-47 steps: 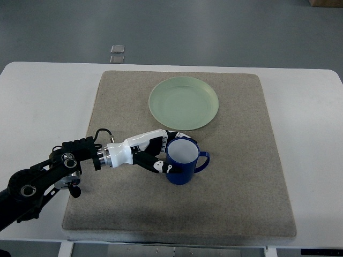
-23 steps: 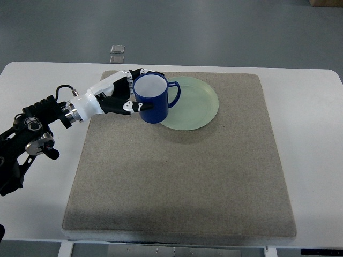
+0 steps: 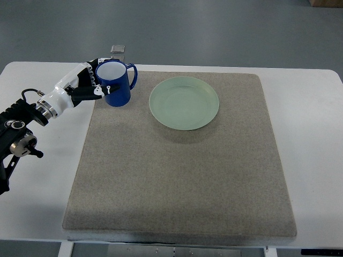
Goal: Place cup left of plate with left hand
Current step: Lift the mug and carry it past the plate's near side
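Left robot hand [image 3: 90, 84] has its fingers wrapped around the blue cup [image 3: 114, 84], gripping the side that faces the tabletop's left edge. Its arm comes in from the left edge of the picture, over the white tabletop [image 3: 37, 160]. The cup is held roughly upright over the far left corner of the grey mat [image 3: 177, 182], its white inside showing and its handle turned toward the plate [image 3: 184, 102]. Its base hangs above the mat.

The plate, pale green and round, lies flat on the mat toward the far edge, about midway between the mat's left and right sides. It sits to the right of the cup, near it but apart, with a strip of bare mat between the handle and the plate's rim. Nothing lies on that strip, and the plate carries nothing.

Beyond the tabletop's far edge, on the grey floor, two small square plates [image 3: 118, 48] lie just behind the cup. The right robot hand does not show.
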Available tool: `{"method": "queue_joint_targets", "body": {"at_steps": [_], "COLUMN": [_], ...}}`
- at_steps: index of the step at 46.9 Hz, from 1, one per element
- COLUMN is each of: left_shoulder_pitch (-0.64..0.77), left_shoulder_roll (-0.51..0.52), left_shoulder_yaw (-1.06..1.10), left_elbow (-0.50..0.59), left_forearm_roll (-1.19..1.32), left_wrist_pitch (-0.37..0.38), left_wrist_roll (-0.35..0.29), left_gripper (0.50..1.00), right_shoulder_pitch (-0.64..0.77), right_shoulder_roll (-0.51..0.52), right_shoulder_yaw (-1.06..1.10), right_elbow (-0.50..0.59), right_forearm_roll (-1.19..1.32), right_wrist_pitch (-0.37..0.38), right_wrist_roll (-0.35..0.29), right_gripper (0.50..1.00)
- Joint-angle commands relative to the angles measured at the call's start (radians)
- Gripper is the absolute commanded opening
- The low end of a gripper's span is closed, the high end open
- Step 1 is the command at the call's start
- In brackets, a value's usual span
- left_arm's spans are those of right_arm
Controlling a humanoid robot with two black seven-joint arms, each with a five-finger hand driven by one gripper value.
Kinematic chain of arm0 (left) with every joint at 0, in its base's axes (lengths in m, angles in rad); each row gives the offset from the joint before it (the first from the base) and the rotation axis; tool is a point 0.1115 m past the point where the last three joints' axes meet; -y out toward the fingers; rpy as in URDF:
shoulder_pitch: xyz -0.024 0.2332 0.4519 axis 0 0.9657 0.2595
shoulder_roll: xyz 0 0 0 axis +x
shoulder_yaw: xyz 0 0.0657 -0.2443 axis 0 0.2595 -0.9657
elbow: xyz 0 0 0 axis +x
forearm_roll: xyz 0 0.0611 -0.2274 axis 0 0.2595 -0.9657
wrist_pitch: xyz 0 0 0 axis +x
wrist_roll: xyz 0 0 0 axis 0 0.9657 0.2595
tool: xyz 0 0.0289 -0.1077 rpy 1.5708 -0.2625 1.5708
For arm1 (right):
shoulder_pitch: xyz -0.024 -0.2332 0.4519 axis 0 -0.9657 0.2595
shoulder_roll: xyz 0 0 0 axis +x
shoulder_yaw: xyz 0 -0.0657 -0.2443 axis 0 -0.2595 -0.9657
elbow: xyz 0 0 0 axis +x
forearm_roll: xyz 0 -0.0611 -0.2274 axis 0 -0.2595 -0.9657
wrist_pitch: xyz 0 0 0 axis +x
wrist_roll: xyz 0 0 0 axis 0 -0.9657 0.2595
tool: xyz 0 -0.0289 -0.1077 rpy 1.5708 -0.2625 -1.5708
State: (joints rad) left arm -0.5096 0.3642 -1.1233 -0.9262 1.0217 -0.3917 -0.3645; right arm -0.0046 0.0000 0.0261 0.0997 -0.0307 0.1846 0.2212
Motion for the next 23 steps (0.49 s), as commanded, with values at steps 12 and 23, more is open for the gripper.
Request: {"method": "queue_joint_targets", "body": {"at_steps": [12, 23], "left_shoulder_pitch": [-0.001, -0.001], "left_shoulder_roll": [-0.042, -0.056], "left_shoulder_yaw": [0.016, 0.017], "left_elbow": [0.099, 0.104], "left_forearm_roll": [0.005, 0.005], "left_wrist_pitch": [0.059, 0.059], "left_wrist_roll": [-0.05, -0.048], "left_gripper": [0.5, 0.5], "right_shoulder_pitch": [0.0, 0.0], "right_shoulder_roll": [0.0, 0.0], "right_shoulder_yaw": [0.0, 0.0], "right_elbow": [0.0, 0.0], "right_forearm_roll": [0.0, 0.0], "right_wrist_pitch": [-0.001, 0.001], "right_wrist_roll": [0.0, 0.0], "right_gripper": [0.932, 0.932]}}
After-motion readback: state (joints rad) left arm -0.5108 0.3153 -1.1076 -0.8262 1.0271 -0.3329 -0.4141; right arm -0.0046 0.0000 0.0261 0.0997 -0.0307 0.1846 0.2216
